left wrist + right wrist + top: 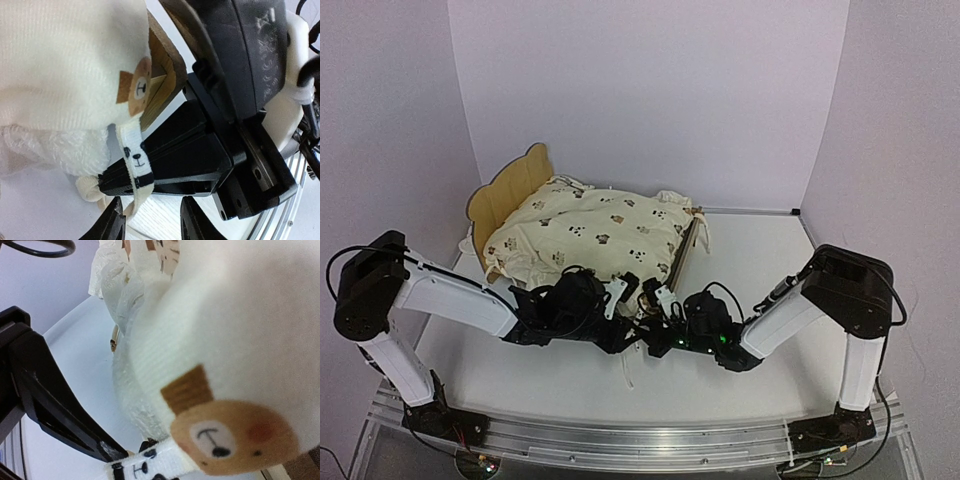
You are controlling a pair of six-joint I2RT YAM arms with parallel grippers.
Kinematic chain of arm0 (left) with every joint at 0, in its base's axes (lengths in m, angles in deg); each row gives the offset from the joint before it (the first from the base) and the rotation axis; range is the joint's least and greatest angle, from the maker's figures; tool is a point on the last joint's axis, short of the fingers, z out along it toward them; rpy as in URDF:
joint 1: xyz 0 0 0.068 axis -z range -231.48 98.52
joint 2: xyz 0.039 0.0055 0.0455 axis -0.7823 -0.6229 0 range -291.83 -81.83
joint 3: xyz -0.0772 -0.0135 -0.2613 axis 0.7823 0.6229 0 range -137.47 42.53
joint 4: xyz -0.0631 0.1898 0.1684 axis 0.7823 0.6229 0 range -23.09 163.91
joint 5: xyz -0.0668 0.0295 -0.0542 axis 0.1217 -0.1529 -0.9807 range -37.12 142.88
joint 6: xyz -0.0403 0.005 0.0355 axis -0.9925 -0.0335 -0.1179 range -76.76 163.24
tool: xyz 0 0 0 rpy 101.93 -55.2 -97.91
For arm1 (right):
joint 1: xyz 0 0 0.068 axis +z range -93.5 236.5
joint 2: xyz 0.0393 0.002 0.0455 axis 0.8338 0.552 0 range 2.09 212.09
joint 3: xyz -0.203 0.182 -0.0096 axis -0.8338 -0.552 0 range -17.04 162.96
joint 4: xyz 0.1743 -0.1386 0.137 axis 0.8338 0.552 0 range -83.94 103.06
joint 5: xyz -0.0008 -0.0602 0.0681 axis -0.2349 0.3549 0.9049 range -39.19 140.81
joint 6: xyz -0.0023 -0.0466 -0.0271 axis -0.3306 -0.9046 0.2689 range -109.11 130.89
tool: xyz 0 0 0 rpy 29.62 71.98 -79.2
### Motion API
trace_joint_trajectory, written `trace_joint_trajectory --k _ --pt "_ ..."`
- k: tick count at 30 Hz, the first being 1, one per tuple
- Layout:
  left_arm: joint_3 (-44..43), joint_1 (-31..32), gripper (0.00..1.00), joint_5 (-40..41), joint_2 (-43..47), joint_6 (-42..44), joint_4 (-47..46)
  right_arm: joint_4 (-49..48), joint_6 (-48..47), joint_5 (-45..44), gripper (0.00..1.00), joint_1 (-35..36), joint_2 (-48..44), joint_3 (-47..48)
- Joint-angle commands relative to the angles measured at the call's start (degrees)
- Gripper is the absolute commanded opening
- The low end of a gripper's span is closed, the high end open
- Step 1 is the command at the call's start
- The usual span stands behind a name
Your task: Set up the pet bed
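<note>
The pet bed stands at the back left, with its plywood bear-ear headboard [510, 190] and a wooden foot rail [686, 248]. A cream animal-print cover [590, 235] lies on it. Both grippers meet at the bed's near corner [162, 75]. My left gripper [620, 292] [152, 225] is open, with ribbon and table in view between its fingers. My right gripper [656, 298] [105, 184] is shut. The cover's panda-print ribbon [135, 159] [145, 471] lies across its fingers. Whether the ribbon is pinched is hidden.
Pale walls enclose the white table on three sides. A metal rail [640, 440] with both arm bases runs along the near edge. A loose ribbon tail [628, 372] trails on the table below the grippers. The left gripper's black finger [55, 410] crosses the right wrist view.
</note>
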Motion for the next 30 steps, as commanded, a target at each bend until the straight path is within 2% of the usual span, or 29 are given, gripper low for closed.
trace_joint_trajectory --k 1,4,10,15,30 --pt "2.02 -0.18 0.46 2.00 4.05 -0.83 -0.11 -4.52 -1.75 1.31 0.00 0.21 1.63 1.08" --pt "3.37 -0.17 0.50 5.13 6.21 -1.65 0.43 -4.66 -2.52 1.26 0.00 0.26 2.17 1.49" --pt "5.78 -0.36 0.50 11.19 12.15 -3.36 2.02 -4.76 -3.67 1.47 0.00 0.21 3.10 2.34" --pt "5.95 -1.78 0.35 13.04 13.11 -2.10 4.32 -4.75 -4.08 1.35 0.00 0.26 3.02 2.44" --pt "1.93 -3.73 0.30 5.53 3.20 3.71 2.93 -4.75 -3.35 1.53 0.00 0.19 2.83 2.39"
